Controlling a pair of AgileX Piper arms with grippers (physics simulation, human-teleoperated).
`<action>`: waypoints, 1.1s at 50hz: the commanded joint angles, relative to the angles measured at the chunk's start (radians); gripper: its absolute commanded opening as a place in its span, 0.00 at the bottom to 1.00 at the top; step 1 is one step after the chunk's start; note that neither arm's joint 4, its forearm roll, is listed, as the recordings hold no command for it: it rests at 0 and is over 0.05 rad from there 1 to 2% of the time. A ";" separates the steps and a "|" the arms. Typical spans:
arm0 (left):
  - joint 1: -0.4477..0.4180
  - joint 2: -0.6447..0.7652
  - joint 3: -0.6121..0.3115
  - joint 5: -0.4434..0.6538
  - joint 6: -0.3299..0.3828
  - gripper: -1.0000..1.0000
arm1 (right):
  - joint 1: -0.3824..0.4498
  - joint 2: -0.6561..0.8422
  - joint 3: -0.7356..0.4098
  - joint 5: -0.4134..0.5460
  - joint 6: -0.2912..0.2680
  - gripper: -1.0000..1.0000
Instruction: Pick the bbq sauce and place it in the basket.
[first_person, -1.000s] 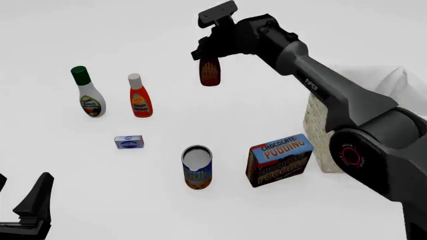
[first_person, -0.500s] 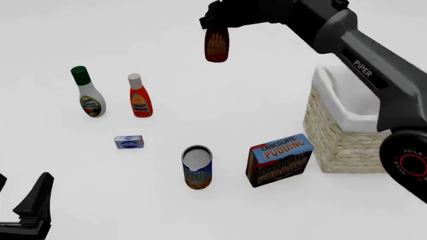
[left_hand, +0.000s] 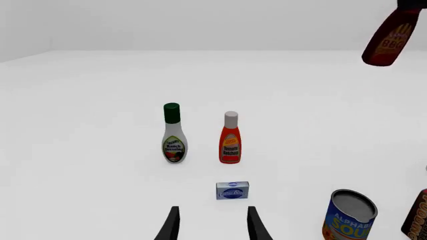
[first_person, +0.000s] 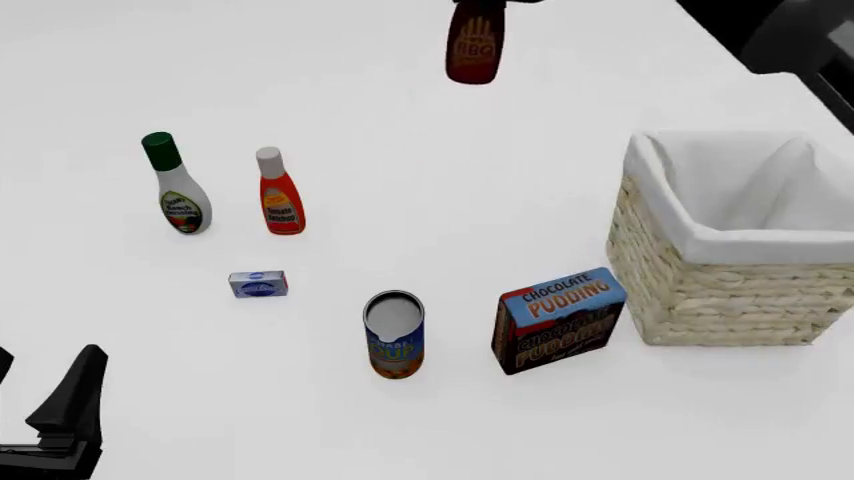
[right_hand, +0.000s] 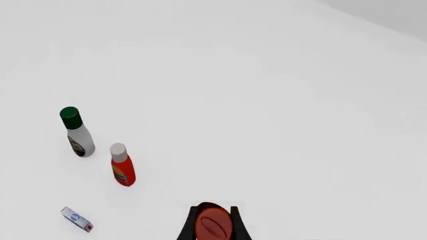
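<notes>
The bbq sauce (first_person: 475, 45), a dark red-brown bottle with an orange label, hangs high above the table at the top middle of the front view, left of and beyond the basket (first_person: 694, 290). My right gripper (right_hand: 213, 222) is shut on it, its fingers either side of the red cap (right_hand: 213, 227). In the front view that gripper is cut off by the top edge and only the dark arm (first_person: 787, 35) shows. The bottle also appears tilted in the left wrist view (left_hand: 391, 40). My left gripper (left_hand: 212, 227) stands open and empty, low at the near left (first_person: 47, 395).
A white bottle with a green cap (first_person: 178, 195) and an orange-red bottle with a white cap (first_person: 279, 195) stand at the left. A small blue box (first_person: 258, 284), a soup can (first_person: 394, 335) and a chocolate pudding box (first_person: 558, 320) sit nearer, the pudding box just left of the basket.
The right arm has carried the bbq sauce upward and to the right, and has swung clear of the basket, which now shows in full. The left gripper has not moved.
</notes>
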 joint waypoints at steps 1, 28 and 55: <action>0.000 0.000 0.000 0.000 0.000 1.00 | -0.034 -0.096 0.054 -0.006 0.011 0.00; 0.000 0.000 0.000 0.000 0.000 1.00 | -0.184 -0.282 0.208 -0.026 -0.002 0.00; 0.000 0.000 0.000 0.000 0.000 1.00 | -0.307 -0.412 0.348 -0.060 0.000 0.00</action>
